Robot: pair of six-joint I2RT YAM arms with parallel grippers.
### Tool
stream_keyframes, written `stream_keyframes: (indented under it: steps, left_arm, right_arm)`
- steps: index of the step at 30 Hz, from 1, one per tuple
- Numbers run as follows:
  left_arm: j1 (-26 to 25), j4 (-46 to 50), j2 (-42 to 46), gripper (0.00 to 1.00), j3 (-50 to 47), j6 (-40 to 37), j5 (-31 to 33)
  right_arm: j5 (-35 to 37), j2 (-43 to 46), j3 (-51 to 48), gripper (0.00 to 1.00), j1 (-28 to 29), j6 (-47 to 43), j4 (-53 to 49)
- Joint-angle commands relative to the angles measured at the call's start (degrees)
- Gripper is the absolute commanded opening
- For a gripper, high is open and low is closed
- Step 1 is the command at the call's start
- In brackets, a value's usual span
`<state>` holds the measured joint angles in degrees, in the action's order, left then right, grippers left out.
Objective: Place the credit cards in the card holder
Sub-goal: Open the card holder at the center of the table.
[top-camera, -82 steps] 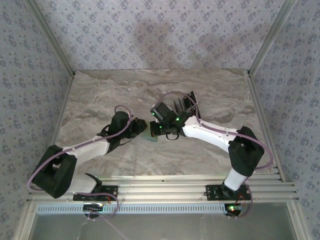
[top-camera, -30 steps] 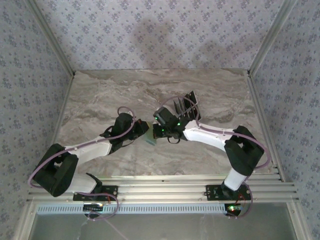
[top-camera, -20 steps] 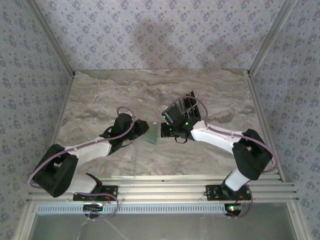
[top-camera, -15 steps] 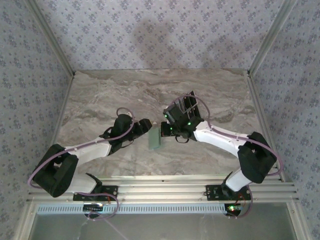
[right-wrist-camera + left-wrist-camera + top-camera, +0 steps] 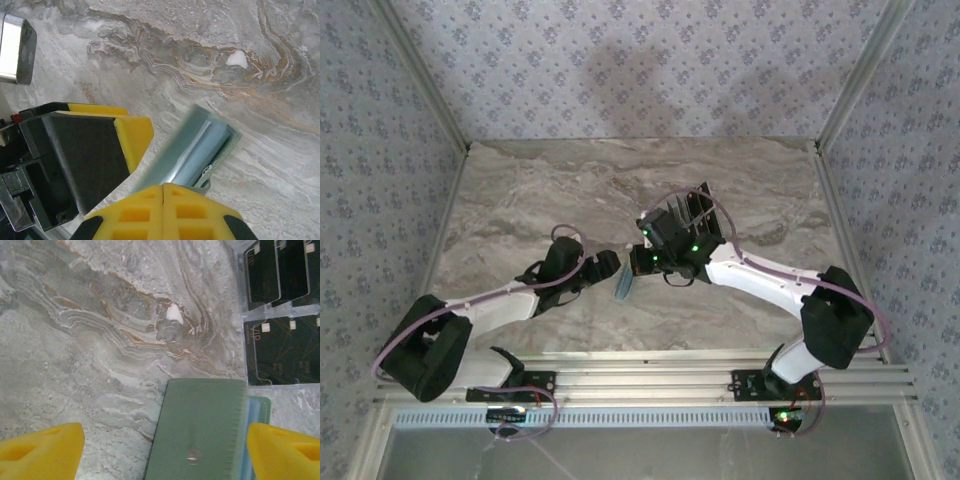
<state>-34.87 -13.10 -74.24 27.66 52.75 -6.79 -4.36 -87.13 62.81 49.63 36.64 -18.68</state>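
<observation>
The card holder point(image 5: 200, 430) is a sage-green wallet with a small snap. In the left wrist view it sits between the wide-apart yellow fingers point(image 5: 42, 450) of my open left gripper point(image 5: 165, 452), which touch nothing. From above, the card holder point(image 5: 625, 283) looks like a narrow sliver tipped on edge, with the left gripper point(image 5: 607, 265) to its left and the right gripper point(image 5: 636, 263) just above it. My right gripper point(image 5: 164, 189) is shut, seam tight, its tips at the edge of the card holder point(image 5: 197, 147). Black credit cards point(image 5: 280, 347) lie beyond it.
The credit cards rest in a clear holder point(image 5: 688, 213) just behind the right wrist. A shiny metal piece point(image 5: 15, 50) shows at the upper left of the right wrist view. The marble tabletop point(image 5: 520, 190) is bare on the left and back. Aluminium rails point(image 5: 650, 375) run along the near edge.
My left gripper has opened, let go of the card holder and moved lower. The right arm swung right, then came back. The card holder now stands more on edge.
</observation>
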Motion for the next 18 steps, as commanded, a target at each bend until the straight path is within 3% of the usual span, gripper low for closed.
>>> stream_keyframes:
  steps: [1,9,18]
  left_arm:
    - [0.11,1.80,1.72,0.85,1.16,-2.27,0.06]
    - [0.15,5.53,-0.58,0.81,0.77,-2.18,2.26]
    - [0.10,6.41,-0.58,0.78,-2.08,-1.42,3.69]
  right_arm:
    - [-0.43,2.32,2.75,0.00,0.48,-1.93,-2.00]
    - [1.60,3.74,-1.66,0.00,-0.54,-2.04,-2.31]
    - [4.90,7.01,-19.54,0.00,-2.89,2.05,2.69]
